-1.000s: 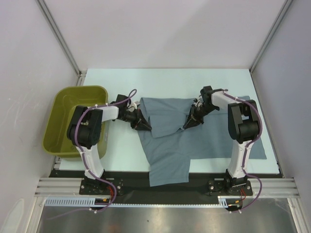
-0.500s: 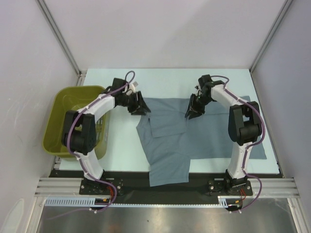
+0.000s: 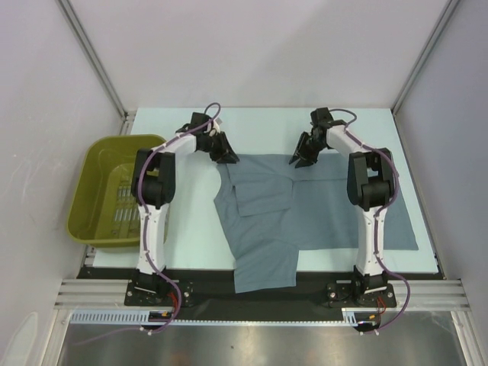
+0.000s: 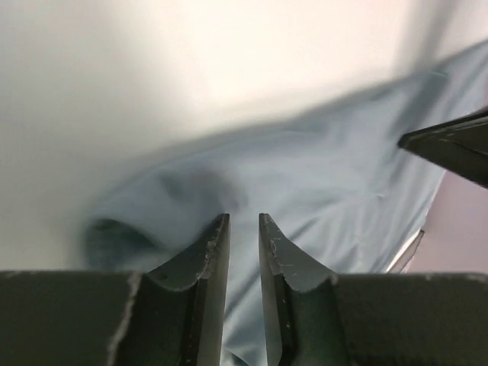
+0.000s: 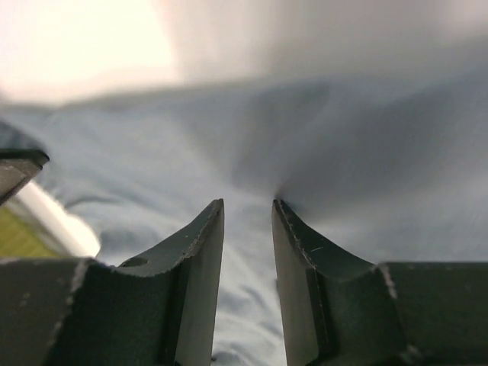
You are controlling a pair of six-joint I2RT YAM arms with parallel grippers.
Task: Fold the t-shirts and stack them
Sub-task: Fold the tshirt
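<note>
Slate blue-grey t-shirt [image 3: 320, 213], plain and rumpled.

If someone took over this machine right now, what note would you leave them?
Left end effector: jaws slightly apart at the far edge of the slate blue-grey cotton t-shirt, nothing seen pinched.
Right end effector: likewise, further right.
Shirt lies spread on the pale table, one part over its near edge; olive plastic basket on the left.
Done: no neat fold yet. Left: fold, stack.

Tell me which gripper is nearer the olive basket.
Left. The left gripper is at the far left corner of the blue-grey t-shirt, a little right of the olive basket. The right gripper is farther right along that far edge, across the t-shirt from the basket.
</note>
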